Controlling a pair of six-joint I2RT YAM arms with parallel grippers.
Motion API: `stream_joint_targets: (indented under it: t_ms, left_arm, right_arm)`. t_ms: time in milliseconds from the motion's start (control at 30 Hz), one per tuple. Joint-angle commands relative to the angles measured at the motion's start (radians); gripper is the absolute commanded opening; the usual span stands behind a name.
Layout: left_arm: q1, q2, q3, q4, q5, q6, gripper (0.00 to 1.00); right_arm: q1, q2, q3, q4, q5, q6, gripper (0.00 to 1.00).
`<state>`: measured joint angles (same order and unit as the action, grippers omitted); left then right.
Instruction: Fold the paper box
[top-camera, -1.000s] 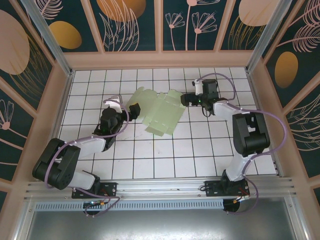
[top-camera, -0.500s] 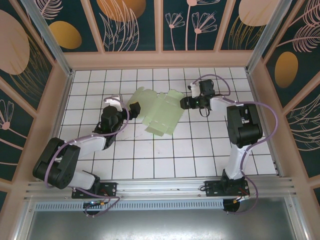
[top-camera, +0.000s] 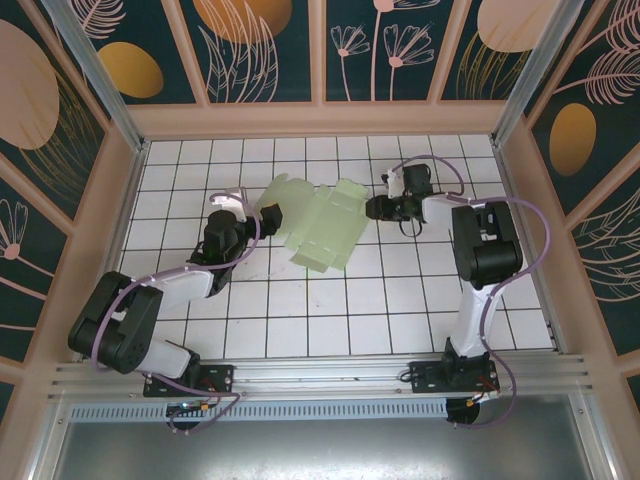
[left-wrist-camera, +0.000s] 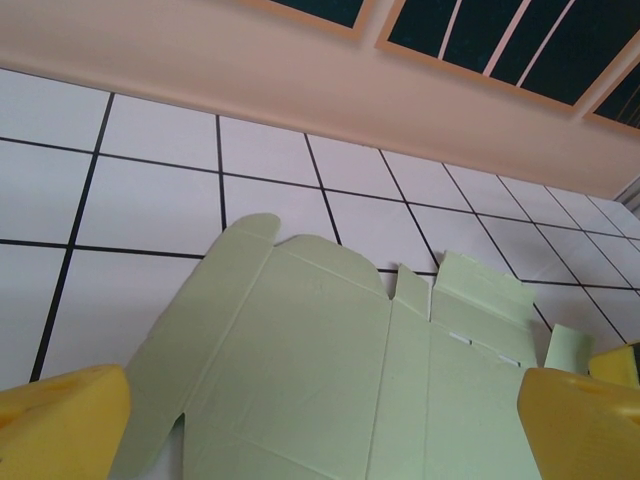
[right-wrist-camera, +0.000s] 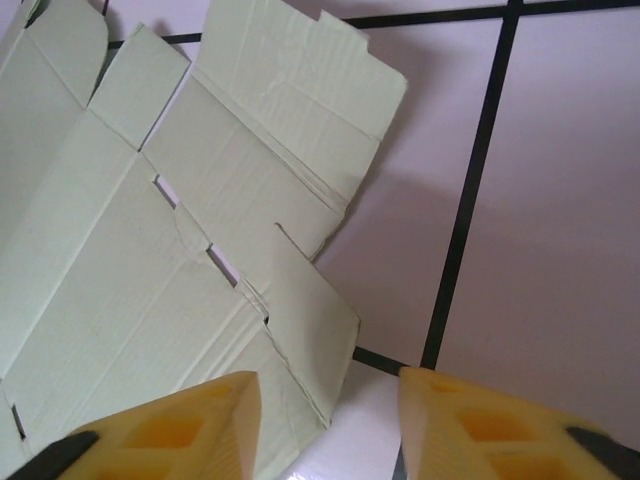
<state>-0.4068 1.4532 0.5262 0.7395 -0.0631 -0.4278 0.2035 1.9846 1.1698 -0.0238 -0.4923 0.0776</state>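
The paper box (top-camera: 320, 225) lies as a flat pale mint-green die-cut sheet on the white tiled floor, its flaps spread out. My left gripper (top-camera: 268, 218) is raised at the sheet's left edge, open wide, with the card (left-wrist-camera: 330, 380) stretching away between its yellow fingers (left-wrist-camera: 60, 425). My right gripper (top-camera: 372, 208) is at the sheet's right edge. In the right wrist view its jaws (right-wrist-camera: 330, 425) stand partly narrowed but apart; one finger (right-wrist-camera: 190, 430) hangs over the card (right-wrist-camera: 150, 250), the other (right-wrist-camera: 500, 425) over bare tile, with a side flap's edge (right-wrist-camera: 320, 320) between them.
A peach-coloured wall (top-camera: 320, 120) closes off the back of the tiled floor (top-camera: 330, 310), and angled side walls (top-camera: 95, 230) stand left and right. The aluminium rail (top-camera: 320, 375) with both arm bases runs along the near edge.
My right gripper's jaws have narrowed from wide open, and its wrist has swung to face the sheet's right edge. The left arm has crept slightly forward. The sheet has not moved.
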Motion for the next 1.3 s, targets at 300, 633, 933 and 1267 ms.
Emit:
stream_joint_targets:
  t_ms: [300, 633, 933, 1267]
  left_arm:
    - [-0.003, -0.003, 0.038, -0.06, 0.002, 0.007, 0.99]
    - [-0.003, 0.0, 0.066, -0.113, 0.025, 0.028, 0.99]
    - [-0.004, 0.021, 0.139, -0.226, 0.051, 0.095, 0.99]
    - [-0.002, 0.141, 0.234, -0.239, 0.155, 0.068, 0.99]
  right_arm:
    - [-0.002, 0.033, 0.036, 0.02, -0.085, -0.071, 0.0]
    - [0.008, -0.005, 0.05, -0.095, -0.161, -0.208, 0.0]
    - [0.008, -0.06, 0.03, -0.238, -0.188, -0.354, 0.0]
    - [-0.053, -0.15, -0.034, -0.292, -0.189, -0.404, 0.0]
